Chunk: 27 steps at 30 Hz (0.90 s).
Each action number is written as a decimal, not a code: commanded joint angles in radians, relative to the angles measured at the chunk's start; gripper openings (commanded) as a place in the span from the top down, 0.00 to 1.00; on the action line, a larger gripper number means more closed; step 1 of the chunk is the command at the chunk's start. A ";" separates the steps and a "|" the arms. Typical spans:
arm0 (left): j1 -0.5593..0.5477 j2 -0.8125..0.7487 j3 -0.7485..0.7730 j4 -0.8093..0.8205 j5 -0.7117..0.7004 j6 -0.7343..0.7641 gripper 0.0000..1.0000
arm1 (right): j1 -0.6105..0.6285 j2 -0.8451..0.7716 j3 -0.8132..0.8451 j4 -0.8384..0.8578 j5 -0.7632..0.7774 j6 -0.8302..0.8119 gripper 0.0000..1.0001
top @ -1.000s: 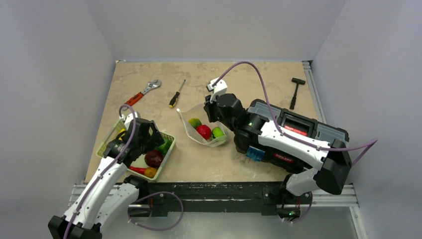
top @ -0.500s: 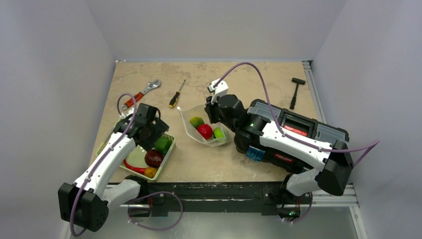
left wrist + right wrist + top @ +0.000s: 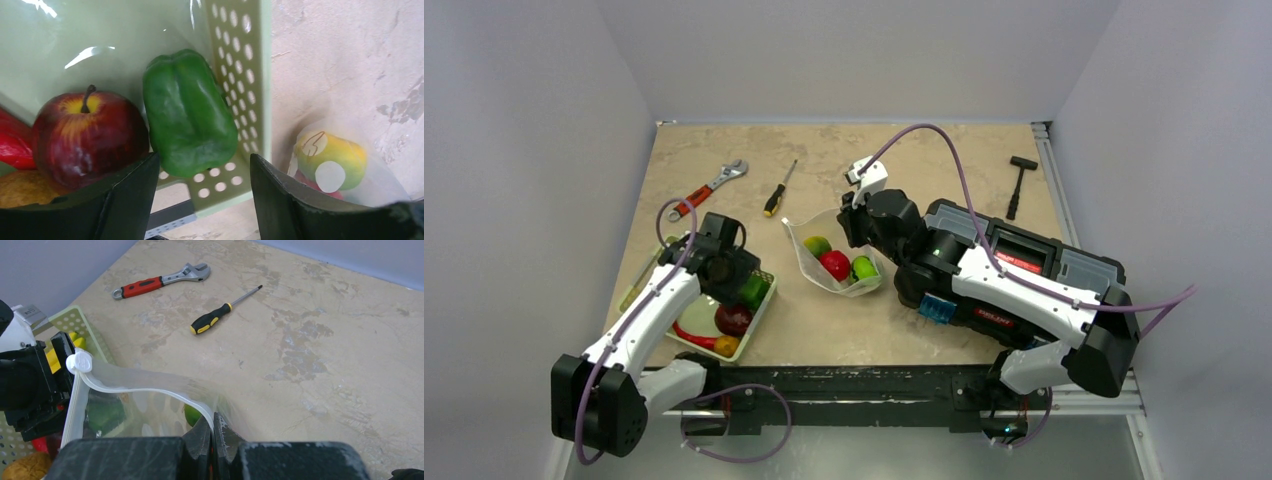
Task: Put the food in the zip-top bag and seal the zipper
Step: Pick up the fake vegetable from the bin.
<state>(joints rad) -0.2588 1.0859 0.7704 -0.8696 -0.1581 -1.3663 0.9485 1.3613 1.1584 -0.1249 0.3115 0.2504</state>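
The zip-top bag [image 3: 836, 265] lies mid-table with its mouth held open; a green, a red and another green fruit sit inside. My right gripper [image 3: 851, 216] is shut on the bag's rim; in the right wrist view the jaws [image 3: 214, 427] pinch the zipper [image 3: 145, 389]. My left gripper [image 3: 742, 283] is open and empty, just above the right end of the pale green basket [image 3: 692, 318]. Between its fingers the left wrist view shows a green pepper [image 3: 187, 120]. A dark red apple [image 3: 87, 135], a red chilli [image 3: 12, 145] and an orange fruit [image 3: 22, 187] lie beside it. The bag [image 3: 350, 165] shows at right.
A red-handled wrench [image 3: 709, 187], a screwdriver [image 3: 779, 190] and a small hammer [image 3: 1019, 180] lie towards the back. A black toolbox [image 3: 1024, 260] stands at right under the right arm. The basket's perforated wall [image 3: 245, 75] is between the pepper and the bag.
My left arm has come down a little over the green pepper. The right gripper has kept its hold on the bag rim.
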 commanded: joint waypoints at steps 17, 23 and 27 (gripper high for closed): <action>0.010 0.104 -0.042 0.064 -0.058 -0.031 0.22 | -0.002 -0.034 0.006 0.023 -0.022 0.044 1.00; 0.010 0.114 -0.049 0.065 -0.080 -0.030 0.24 | -0.002 -0.039 -0.001 0.023 -0.017 0.040 1.00; 0.010 0.086 -0.043 0.019 -0.107 -0.035 0.35 | -0.002 -0.044 -0.009 0.031 -0.022 0.044 1.00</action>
<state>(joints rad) -0.2554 1.1984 0.7235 -0.8158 -0.2123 -1.3952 0.9485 1.3548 1.1507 -0.1360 0.2958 0.2783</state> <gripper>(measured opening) 0.683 0.003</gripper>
